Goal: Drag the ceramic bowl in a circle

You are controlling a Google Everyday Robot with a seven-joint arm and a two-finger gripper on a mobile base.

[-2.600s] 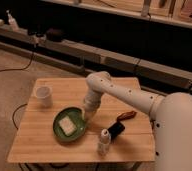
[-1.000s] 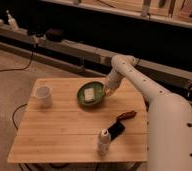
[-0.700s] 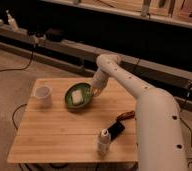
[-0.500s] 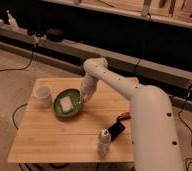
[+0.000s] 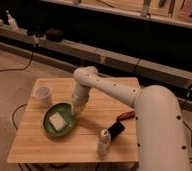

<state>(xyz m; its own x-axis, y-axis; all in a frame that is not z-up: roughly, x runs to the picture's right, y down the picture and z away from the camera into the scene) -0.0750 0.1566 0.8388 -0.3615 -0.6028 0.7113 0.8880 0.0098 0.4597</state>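
Note:
The ceramic bowl (image 5: pixel 59 120) is a shallow green dish with a darker rim and a pale block (image 5: pixel 56 121) inside. It sits on the wooden table (image 5: pixel 49 145), left of centre and toward the front. My gripper (image 5: pixel 77 108) reaches down from the white arm (image 5: pixel 114 90) to the bowl's right rim and touches it. The small white mug (image 5: pixel 43 94) stands just behind the bowl at the left.
A small white bottle (image 5: pixel 104 142) stands near the front edge. A black object (image 5: pixel 114 129) and a reddish-brown tool (image 5: pixel 125 115) lie at the right of the table. Shelves and cables run along the back.
The bowl has been dragged round from the back centre of the table to the left and toward the front, with my gripper staying at its right rim.

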